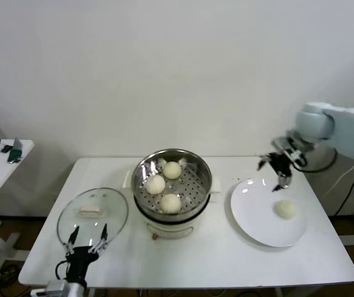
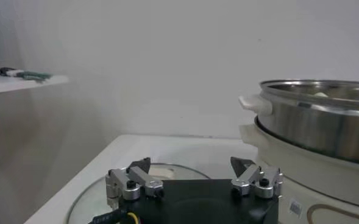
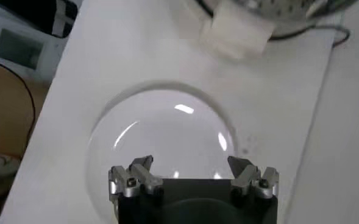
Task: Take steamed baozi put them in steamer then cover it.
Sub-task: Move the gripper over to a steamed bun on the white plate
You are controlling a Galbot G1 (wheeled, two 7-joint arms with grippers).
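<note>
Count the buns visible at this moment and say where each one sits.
4. Three lie in the steamer: one at the back, one on the robot's left, one at the front. The fourth is on the plate. None seems hidden.

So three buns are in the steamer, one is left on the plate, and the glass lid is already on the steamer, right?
Not quite. The lid isn't on the steamer; it lies on the table to its left, by the open left gripper. The head view shows this. Three buns are in the steamer and one bun is on the plate.
</note>
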